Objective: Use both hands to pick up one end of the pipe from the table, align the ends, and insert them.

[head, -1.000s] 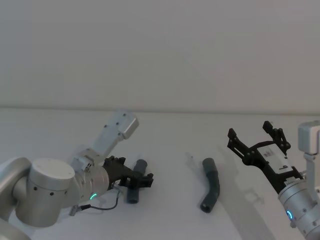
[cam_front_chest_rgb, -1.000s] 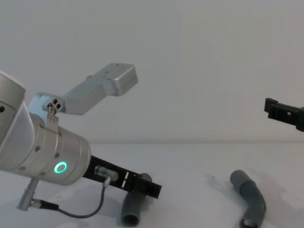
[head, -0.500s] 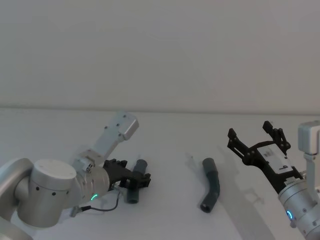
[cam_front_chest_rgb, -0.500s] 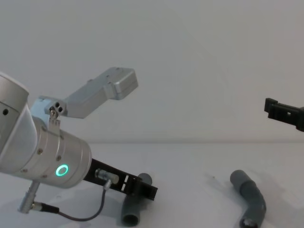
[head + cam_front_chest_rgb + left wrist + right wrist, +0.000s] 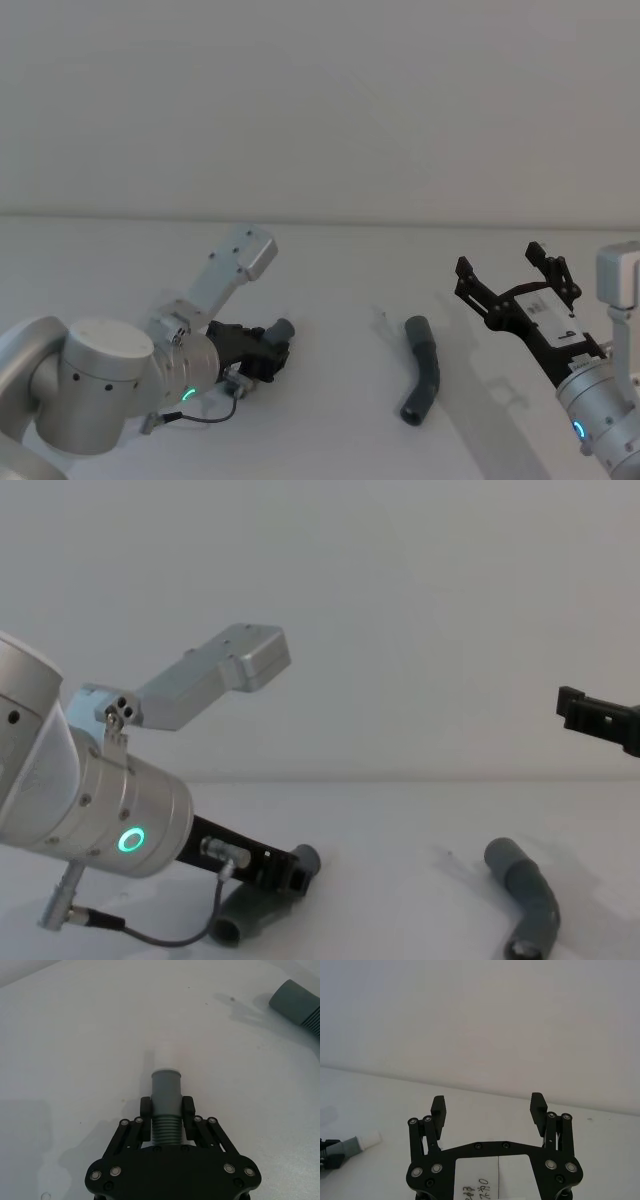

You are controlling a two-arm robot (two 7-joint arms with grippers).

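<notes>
The left gripper (image 5: 167,1110) is clenched on the tipped piece (image 5: 166,1085) at its ribbed middle. We judge it light, stiff plastic, and the ribs resist slipping. The other piece (image 5: 425,372) lies on the table (image 5: 340,290) at three o'clock of it — the right gripper (image 5: 489,1107), spread open, hovers beyond.

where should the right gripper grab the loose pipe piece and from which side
Probably the middle of the pipe piece, from above, the open right gripper closing across its width: it lies flat on the table, and a middle hold leaves both ends free for joining.
</notes>
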